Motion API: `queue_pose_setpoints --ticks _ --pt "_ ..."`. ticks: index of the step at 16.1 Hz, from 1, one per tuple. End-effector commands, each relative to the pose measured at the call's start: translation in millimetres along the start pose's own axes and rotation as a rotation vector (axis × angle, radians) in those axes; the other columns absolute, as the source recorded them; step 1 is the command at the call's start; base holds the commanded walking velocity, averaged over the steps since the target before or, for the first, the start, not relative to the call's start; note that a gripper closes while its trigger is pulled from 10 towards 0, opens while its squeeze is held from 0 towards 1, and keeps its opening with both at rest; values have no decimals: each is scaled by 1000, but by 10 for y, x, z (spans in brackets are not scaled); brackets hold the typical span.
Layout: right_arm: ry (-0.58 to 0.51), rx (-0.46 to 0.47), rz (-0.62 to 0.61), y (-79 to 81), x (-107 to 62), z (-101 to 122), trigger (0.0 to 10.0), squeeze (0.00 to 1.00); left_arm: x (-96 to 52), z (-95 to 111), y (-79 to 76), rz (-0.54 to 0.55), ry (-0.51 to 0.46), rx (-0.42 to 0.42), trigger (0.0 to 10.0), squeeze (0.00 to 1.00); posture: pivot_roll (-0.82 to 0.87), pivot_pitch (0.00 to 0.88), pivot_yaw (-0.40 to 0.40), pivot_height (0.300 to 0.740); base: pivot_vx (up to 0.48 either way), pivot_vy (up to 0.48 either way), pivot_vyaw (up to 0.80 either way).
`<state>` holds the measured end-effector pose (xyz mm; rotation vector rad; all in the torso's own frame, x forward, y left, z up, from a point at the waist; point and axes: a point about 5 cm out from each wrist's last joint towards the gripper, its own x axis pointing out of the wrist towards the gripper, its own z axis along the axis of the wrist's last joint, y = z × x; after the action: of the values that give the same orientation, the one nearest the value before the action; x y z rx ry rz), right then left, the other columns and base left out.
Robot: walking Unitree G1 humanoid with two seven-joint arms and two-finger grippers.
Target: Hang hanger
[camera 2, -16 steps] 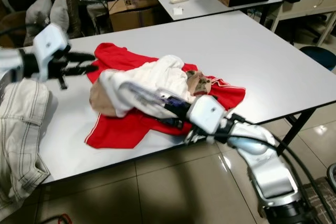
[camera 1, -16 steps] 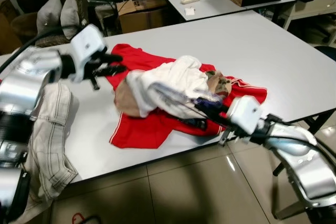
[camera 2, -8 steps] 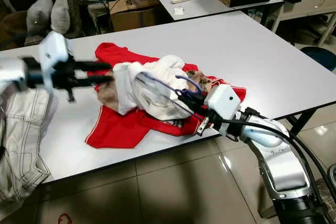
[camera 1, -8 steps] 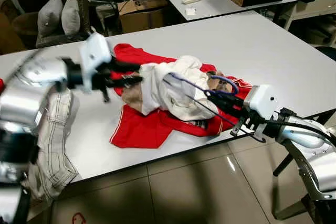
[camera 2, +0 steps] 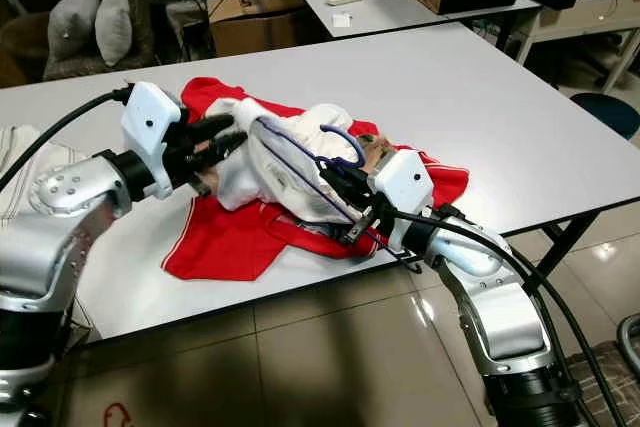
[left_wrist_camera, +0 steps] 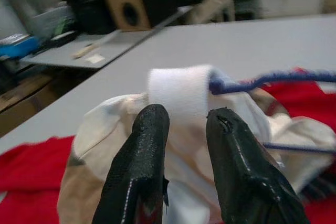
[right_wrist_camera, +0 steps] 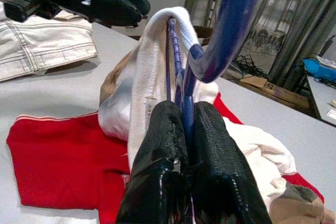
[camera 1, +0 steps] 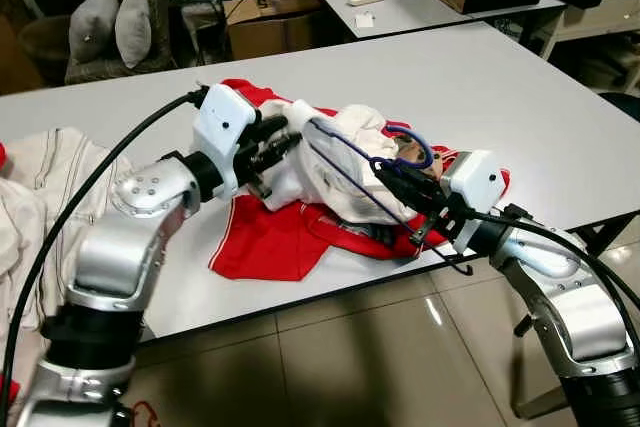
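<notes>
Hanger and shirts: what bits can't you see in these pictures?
- Hanger: its far end is inside the white shirt, both eye views.
- Red shirt: its middle lies under the white shirt, so its shape is unclear.
- Left hand: its fingers cover the cloth, so the grip is unclear, left wrist view.

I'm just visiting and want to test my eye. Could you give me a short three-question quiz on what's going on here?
1. True or false: the right claw is shut on the blue hanger.
2. The white garment lies on: A) the floor, B) a red garment, C) a chair.
3. Fill in: the left claw has white ____ between its fingers.

Key: 1 true; 2 B; 3 cloth.
</notes>
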<state>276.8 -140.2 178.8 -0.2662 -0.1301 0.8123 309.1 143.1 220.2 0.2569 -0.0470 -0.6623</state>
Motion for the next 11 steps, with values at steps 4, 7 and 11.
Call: queue_pose_setpoints --ticks 4,7,11 --pt "14 4 14 33 59 -13 10000 0 -8 -16 -156 8 12 -115 10000 0 -4 0 46 740 0 0 0" --pt "25 6 4 37 67 -46 10000 0 -66 -42 -181 9 -20 -245 10000 212 -4 0 46 740 0 0 0" --pt "19 11 11 73 96 -40 10000 0 -60 -204 -175 88 54 -227 10000 0 -3 0 39 740 0 0 0"
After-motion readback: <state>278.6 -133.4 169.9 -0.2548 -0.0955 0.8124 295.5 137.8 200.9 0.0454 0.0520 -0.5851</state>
